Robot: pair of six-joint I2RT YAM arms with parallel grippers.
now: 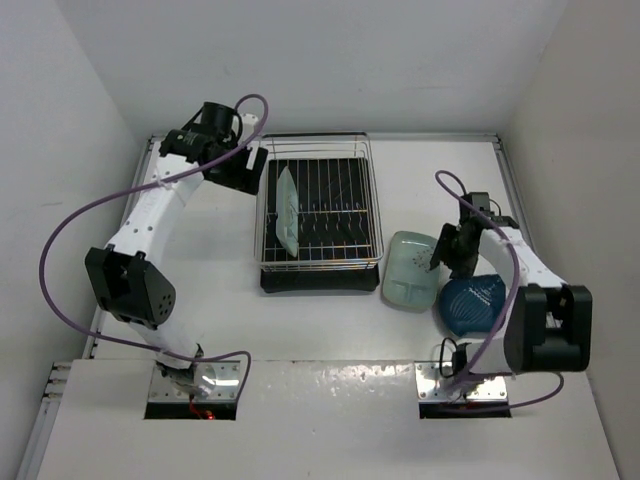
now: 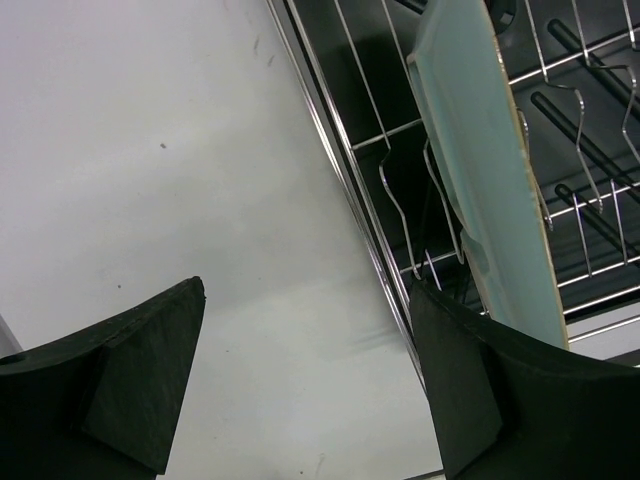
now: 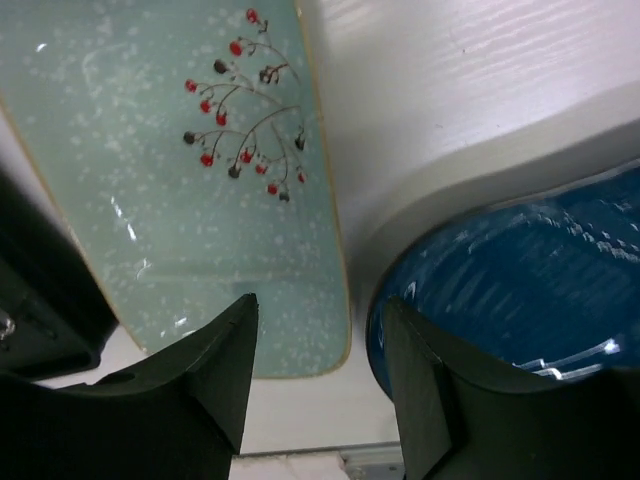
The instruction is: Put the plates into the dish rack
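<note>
One pale mint-green plate (image 1: pixel 286 212) stands on edge in the left part of the dish rack (image 1: pixel 372 200); it also shows in the left wrist view (image 2: pixel 490 160). A second mint-green plate (image 1: pixel 411 270) with a red berry print lies flat on the table right of the rack (image 3: pixel 180 170). The dark blue plate (image 1: pixel 474 303) lies beside it (image 3: pixel 540 270). My left gripper (image 1: pixel 247 172) is open and empty, just outside the rack's left rim (image 2: pixel 345 180). My right gripper (image 1: pixel 449 256) is open and empty, low over the gap between the flat mint plate and the blue plate (image 3: pixel 318 320).
White walls close in on the left, back and right. A raised table rim (image 1: pixel 505 170) runs along the right side. The arm bases (image 1: pixel 195 375) sit at the near edge. Purple cables loop off both arms.
</note>
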